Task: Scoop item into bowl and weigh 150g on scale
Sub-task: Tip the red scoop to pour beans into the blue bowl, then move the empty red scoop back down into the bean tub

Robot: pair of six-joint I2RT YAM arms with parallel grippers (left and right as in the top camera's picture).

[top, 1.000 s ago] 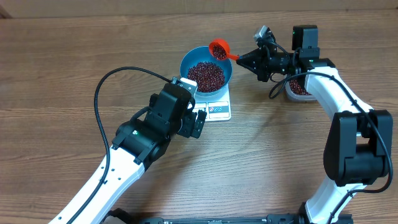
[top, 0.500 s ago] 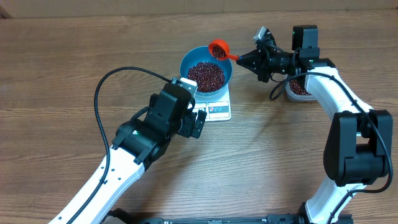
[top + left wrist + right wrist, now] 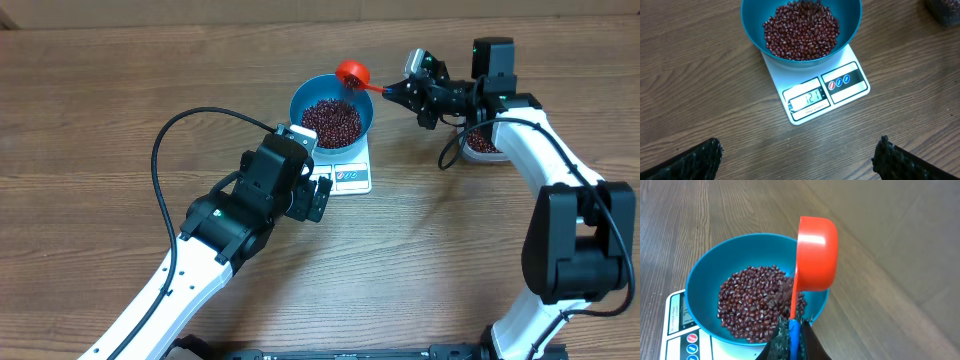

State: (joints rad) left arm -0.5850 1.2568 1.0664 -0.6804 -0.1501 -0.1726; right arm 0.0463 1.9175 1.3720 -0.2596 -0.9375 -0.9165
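While the scoop tilts, beans fill the bowl.

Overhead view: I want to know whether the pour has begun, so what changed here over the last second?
The right jaws, shut on the handle of the orange-red plastic scoop, shifted slightly away from the robot and rolled it over, so its hollow no longer faces up. Unchanged: the round blue plastic bowl of dark red beans on the flat white scale, and the open left jaws.

Bright blue bowl sitting on white scale, loose heap of maroon beans inside
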